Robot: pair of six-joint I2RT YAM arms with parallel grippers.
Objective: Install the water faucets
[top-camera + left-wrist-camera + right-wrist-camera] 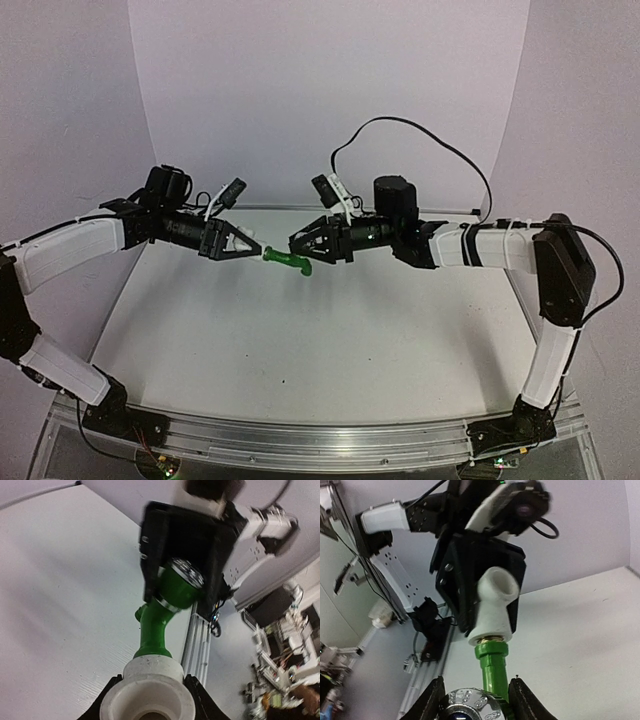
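The small green plastic tap (pixel 492 667), with a round chrome-topped knob and a bent spout, hangs in the air over the white table (pixel 300 350), between the two arms. Its end with the brass ring meets the mouth of the white stubby plastic pipe fitting (pixel 495 605); how deep it sits inside I cannot tell. The right gripper (pixel 300 250) is clamped on the knob of the tap. The left gripper (pixel 255 249) is closed around the fitting.

One green tap (pixel 288 261); one white fitting (pixel 494 605)
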